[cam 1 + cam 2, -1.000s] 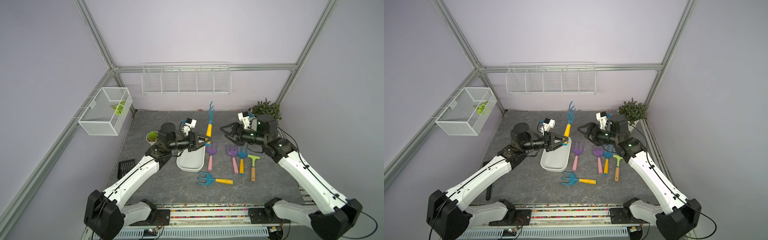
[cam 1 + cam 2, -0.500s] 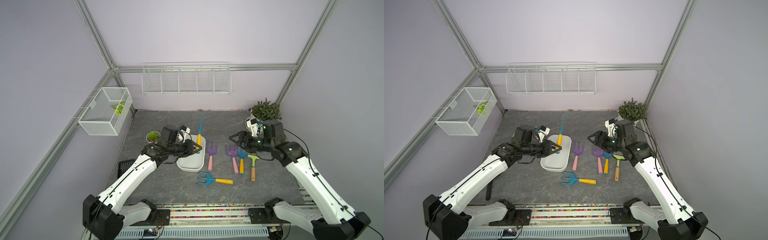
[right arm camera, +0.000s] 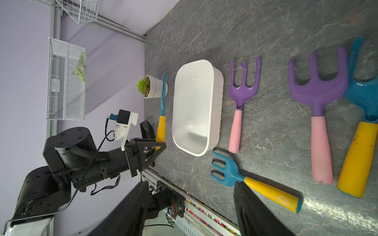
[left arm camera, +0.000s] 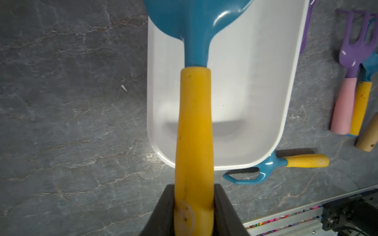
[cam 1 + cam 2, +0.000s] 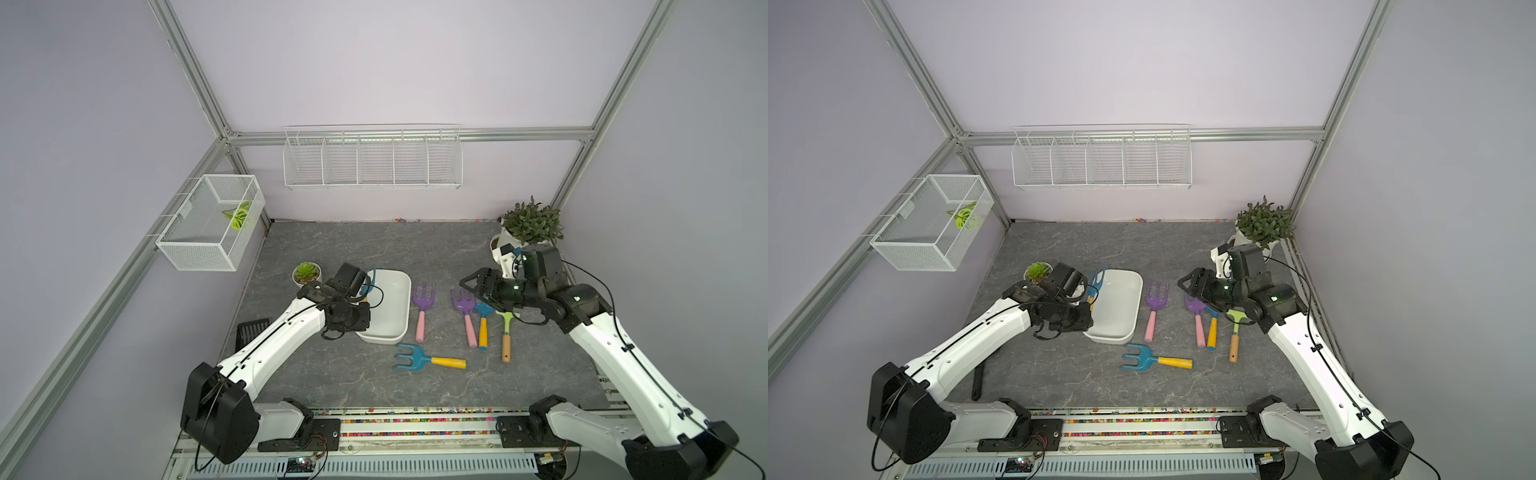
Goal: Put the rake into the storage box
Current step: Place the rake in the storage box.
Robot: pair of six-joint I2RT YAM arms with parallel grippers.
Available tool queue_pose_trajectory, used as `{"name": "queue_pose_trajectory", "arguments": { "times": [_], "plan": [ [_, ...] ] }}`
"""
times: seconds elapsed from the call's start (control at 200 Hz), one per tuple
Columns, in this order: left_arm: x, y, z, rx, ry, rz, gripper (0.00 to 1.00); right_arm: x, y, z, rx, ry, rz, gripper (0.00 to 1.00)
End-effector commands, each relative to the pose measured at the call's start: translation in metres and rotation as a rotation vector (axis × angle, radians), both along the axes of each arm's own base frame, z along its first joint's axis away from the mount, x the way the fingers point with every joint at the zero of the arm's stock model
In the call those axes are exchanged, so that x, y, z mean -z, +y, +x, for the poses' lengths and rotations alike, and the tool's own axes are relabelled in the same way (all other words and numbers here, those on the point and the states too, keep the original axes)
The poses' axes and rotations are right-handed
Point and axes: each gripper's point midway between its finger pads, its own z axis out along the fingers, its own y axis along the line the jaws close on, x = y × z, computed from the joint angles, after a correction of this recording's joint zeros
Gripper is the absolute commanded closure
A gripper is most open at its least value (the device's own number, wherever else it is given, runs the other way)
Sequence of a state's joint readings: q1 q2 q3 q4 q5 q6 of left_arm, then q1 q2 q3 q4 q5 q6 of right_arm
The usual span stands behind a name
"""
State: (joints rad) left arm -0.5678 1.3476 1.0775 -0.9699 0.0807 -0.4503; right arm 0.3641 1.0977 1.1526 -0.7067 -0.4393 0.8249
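- Glossy white storage box, rounded corners.
- The left tool pinches the rake by its yellow handle; teal head at the box's left rim.
- The right tool is spread.
- A mesh basket holds a leaf.

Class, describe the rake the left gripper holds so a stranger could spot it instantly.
Find the white tub on the grey table. At its edge, the left gripper clamps a rake by its yellow handle. Its blue-headed twin lies flat; only this one is gripped.
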Motion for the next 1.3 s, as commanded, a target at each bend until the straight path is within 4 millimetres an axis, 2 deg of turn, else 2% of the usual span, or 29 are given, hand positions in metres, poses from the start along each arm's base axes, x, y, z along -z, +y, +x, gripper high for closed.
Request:
{"name": "queue_pose_trajectory", "arguments": {
  "times": [0.0, 0.645, 1.095, 1.205, 1.295],
  "plan": [
    [-0.008, 0.002, 0.009, 0.041, -0.034, 0.039, 1.00, 0.006, -0.007, -0.003, 0.011, 0.002, -0.031, 0.29],
    [0.018, -0.030, 0.008, 0.138, 0.060, 0.038, 1.00, 0.011, -0.008, 0.000, 0.030, 0.013, -0.014, 0.29],
    [0.039, -0.031, 0.023, 0.067, 0.106, 0.103, 1.00, 0.014, -0.011, -0.002, 0.033, 0.024, -0.005, 0.29],
    [0.044, -0.027, 0.024, 0.047, 0.111, 0.130, 0.69, 0.014, -0.011, -0.004, 0.029, 0.026, -0.002, 0.29],
    [0.042, -0.027, 0.025, 0.043, 0.102, 0.127, 0.62, 0.015, -0.010, -0.006, 0.021, 0.031, -0.002, 0.28]
  ]
}}
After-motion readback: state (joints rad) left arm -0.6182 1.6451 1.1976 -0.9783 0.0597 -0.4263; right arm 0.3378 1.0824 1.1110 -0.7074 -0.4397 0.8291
